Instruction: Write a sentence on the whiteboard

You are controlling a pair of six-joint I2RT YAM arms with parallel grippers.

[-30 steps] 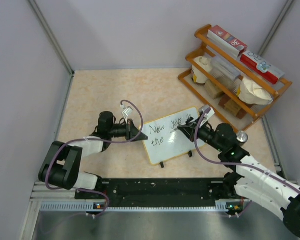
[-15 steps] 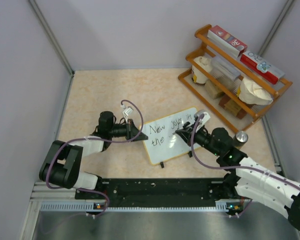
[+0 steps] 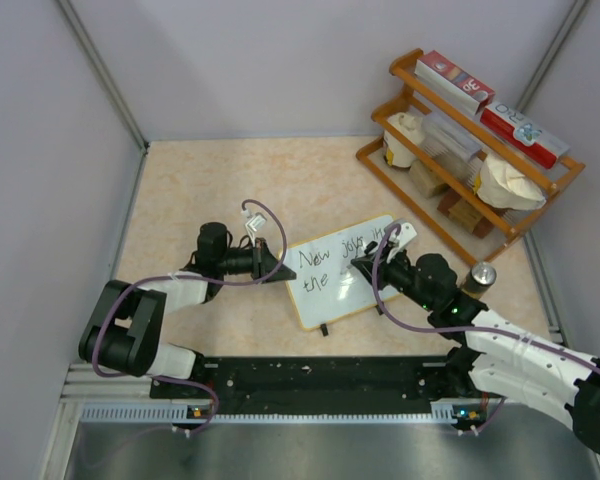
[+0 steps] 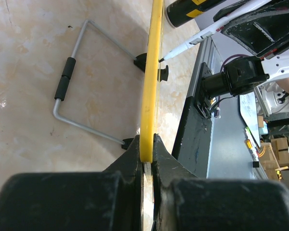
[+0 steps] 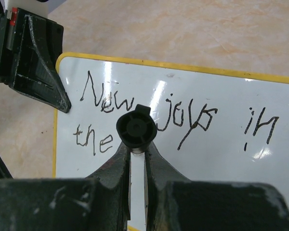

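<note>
The left gripper (image 3: 268,262) is clamped on the left edge of the whiteboard (image 3: 342,282), which stands mid-way across the desk (image 3: 210,180) (it reads "New joys in the"). The right gripper (image 3: 368,266) is closed around a marker (image 5: 137,129), whose tip is at the board just after "the". A wooden rack (image 3: 458,215) stands far right.

My right gripper (image 3: 361,264), clamped on the slim white marker pen (image 4: 202,33), has crept a little leftward over the small glossy whiteboard (image 3: 330,300) with a thin yellow frame, now above the bare patch right of "the". My right arm (image 3: 500,345) has followed, swinging left and lower.
</note>
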